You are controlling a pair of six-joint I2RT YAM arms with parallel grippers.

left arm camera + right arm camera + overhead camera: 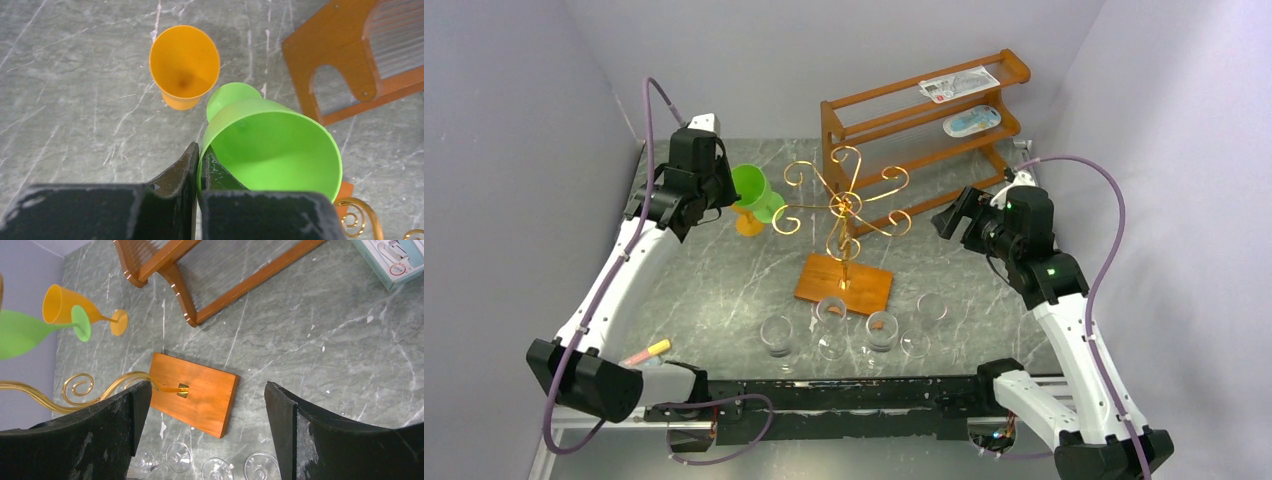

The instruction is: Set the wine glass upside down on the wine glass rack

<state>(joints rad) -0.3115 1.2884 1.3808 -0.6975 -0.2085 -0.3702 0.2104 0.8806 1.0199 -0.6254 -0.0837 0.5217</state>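
Left gripper: clamped on the green wine glass rim.
Right gripper: wide apart, empty.
Writing: shelf package print too small to read.

The green wine glass and orange wine glass are noted as smooth, satin plastic, the wine glass rack as glossy gold metal wire on a smooth varnished wooden base, the table as veined grey stone-look.
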